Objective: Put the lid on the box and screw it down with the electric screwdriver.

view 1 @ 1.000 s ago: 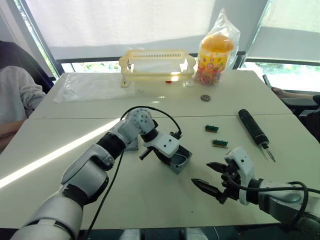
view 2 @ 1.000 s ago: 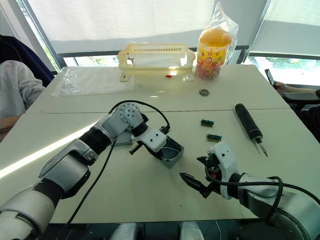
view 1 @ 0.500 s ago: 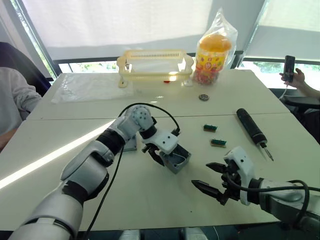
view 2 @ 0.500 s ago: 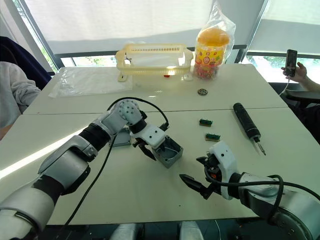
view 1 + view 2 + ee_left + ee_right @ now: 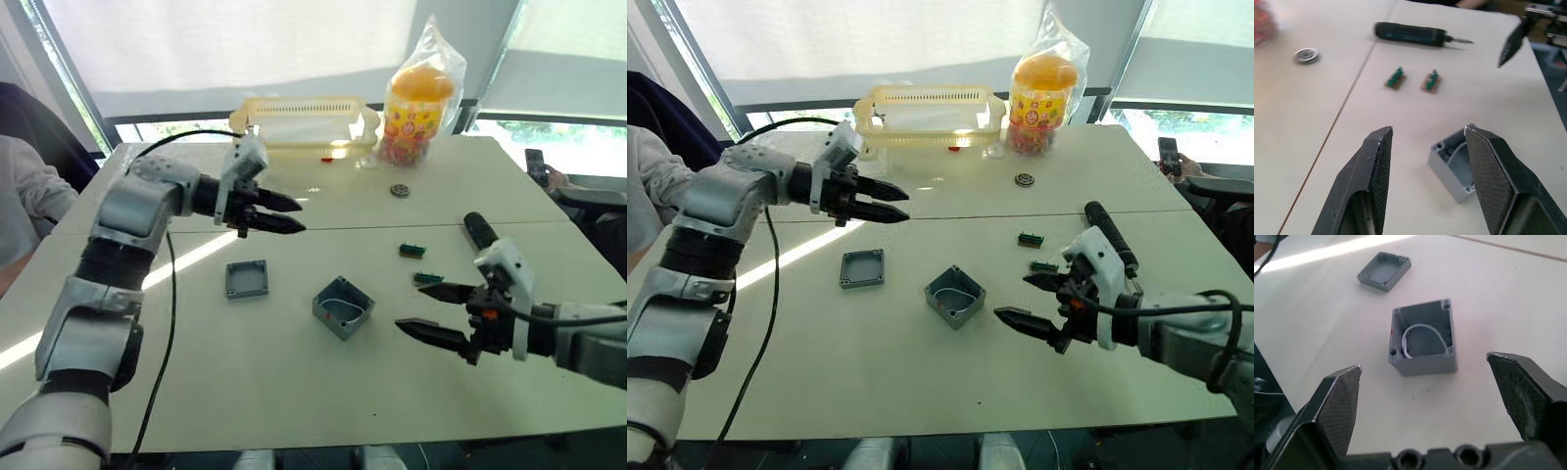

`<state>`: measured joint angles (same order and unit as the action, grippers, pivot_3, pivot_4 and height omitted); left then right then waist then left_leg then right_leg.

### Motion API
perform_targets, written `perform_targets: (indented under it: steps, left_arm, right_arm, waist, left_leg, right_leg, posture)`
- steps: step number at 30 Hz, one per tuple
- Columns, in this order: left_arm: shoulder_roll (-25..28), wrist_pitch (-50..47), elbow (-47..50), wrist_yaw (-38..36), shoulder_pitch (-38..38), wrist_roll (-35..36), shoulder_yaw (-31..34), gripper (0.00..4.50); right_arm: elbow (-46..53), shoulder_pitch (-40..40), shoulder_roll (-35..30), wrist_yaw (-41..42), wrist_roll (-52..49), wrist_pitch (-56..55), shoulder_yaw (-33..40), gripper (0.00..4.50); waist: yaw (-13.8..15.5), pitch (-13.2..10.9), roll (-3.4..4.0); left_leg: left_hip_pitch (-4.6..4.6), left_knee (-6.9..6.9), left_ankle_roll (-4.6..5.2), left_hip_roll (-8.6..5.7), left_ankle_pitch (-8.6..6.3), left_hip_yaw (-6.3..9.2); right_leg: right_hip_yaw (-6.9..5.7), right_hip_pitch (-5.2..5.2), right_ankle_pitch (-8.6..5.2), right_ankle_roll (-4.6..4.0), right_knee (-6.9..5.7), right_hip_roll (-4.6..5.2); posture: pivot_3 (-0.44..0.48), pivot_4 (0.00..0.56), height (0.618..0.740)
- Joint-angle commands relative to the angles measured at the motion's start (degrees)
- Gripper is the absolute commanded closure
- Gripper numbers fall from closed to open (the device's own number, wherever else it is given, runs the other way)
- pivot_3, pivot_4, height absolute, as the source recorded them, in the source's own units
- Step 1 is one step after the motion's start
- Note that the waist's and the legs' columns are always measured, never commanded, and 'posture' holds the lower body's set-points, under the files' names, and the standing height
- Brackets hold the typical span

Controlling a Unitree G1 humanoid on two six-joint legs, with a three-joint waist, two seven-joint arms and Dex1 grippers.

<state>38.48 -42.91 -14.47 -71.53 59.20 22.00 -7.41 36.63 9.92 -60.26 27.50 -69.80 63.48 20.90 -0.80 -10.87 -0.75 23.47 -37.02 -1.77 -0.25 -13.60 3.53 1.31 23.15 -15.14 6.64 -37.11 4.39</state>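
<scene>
Both tools are hanging spread and empty. The left tool (image 5: pixel 284 213) is hovering high, well apart from the lid (image 5: pixel 246 279), which is lying rim-up beside the box (image 5: pixel 343 306). The box is sitting open, white wire inside, w/ the right tool (image 5: pixel 439 313) aimed at it, probably lining up to steady it. The electric screwdriver (image 5: pixel 1106 233) is lying untouched behind the right tool. The pale surface (image 5: pixel 294 392) is catching a sun stripe; blinds and windows are lining the room behind.
</scene>
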Motion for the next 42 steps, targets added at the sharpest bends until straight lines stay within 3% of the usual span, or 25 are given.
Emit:
perform_targets:
  steps: [1,6,10,15,22,33,40,42]
  left_arm:
    - [2.1,-11.1,5.4,12.9,-1.7,-1.3,6.0,2.12]
    - [5.8,-29.0,4.4,27.5,-2.0,-7.6,5.4,2.12]
    - [5.1,-39.2,-2.5,32.1,0.9,-8.3,5.3,2.12]
    - [1.5,-45.2,-9.6,35.0,4.3,-7.5,4.5,2.12]
    - [-3.2,-46.6,-22.9,37.0,10.0,-7.7,3.1,2.12]
    - [-8.3,-46.0,-26.4,39.5,8.6,-8.3,-0.5,2.12]
    - [-11.0,-45.2,-27.4,41.9,7.9,-9.1,-0.5,2.12]
    - [-11.5,-46.5,-26.3,42.1,7.1,-8.6,-0.6,2.65]
  right_arm:
    - [-3.3,7.6,-3.6,5.7,0.4,-0.8,-2.2,0.0]
    - [-6.3,19.8,-3.3,11.6,4.5,-2.3,-11.2,0.0]
    - [-6.7,25.1,1.6,13.3,9.9,-4.4,-19.1,0.0]
    - [-5.9,25.4,5.5,14.1,15.6,-6.5,-23.6,0.0]
    - [-3.3,21.9,8.2,12.2,17.7,-6.4,-22.7,0.0]
    - [4.2,15.4,7.4,8.0,13.7,-2.8,-17.5,0.0]
    - [5.8,15.9,7.3,6.3,13.2,-1.8,-16.9,0.0]
    - [6.0,15.9,7.6,5.6,13.2,-1.7,-17.1,0.0]
  waist:
    - [0.0,0.0,0.02]
    - [-0.2,0.0,-0.01]
    - [-0.2,0.0,-0.02]
    - [0.3,-0.1,-0.08]
    - [-0.1,-0.1,-0.11]
    - [0.1,-0.1,-0.12]
    - [0.2,0.0,-0.03]
    - [0.2,0.0,-0.02]
  left_leg:
    - [0.0,-0.02,0.0,0.0,0.0,0.0]
    - [-0.01,0.01,0.0,-0.01,0.0,-0.02]
    - [0.0,0.02,-0.01,-0.01,0.0,-0.02]
    - [0.08,-0.04,-0.02,-0.1,0.0,-0.01]
    - [0.09,0.0,-0.03,-0.17,0.01,-0.02]
    - [0.1,-0.01,-0.03,-0.16,0.01,-0.03]
    - [-0.04,0.0,-0.03,-0.16,0.01,-0.01]
    - [-0.04,-0.01,-0.04,-0.17,0.01,-0.01]
  right_leg:
    - [0.0,0.0,0.0,0.0,0.0,0.0]
    - [0.02,0.05,0.0,0.01,-0.04,-0.01]
    - [0.01,0.08,0.0,0.02,-0.06,-0.01]
    - [-0.03,0.09,-0.01,0.03,-0.05,0.08]
    - [-0.02,0.16,0.0,0.05,-0.09,0.15]
    - [0.0,0.18,0.0,0.05,-0.12,0.16]
    - [-0.01,0.03,0.0,0.05,-0.14,0.17]
    - [-0.01,0.01,0.0,0.05,-0.14,0.17]
  posture:
    - [0.0,0.15,0.74]
    - [0.0,0.15,0.74]
    - [0.0,0.15,0.74]
    - [0.0,0.15,0.74]
    - [0.0,0.15,0.74]
    - [0.0,0.15,0.74]
    - [0.0,0.15,0.74]
    - [0.0,0.15,0.74]
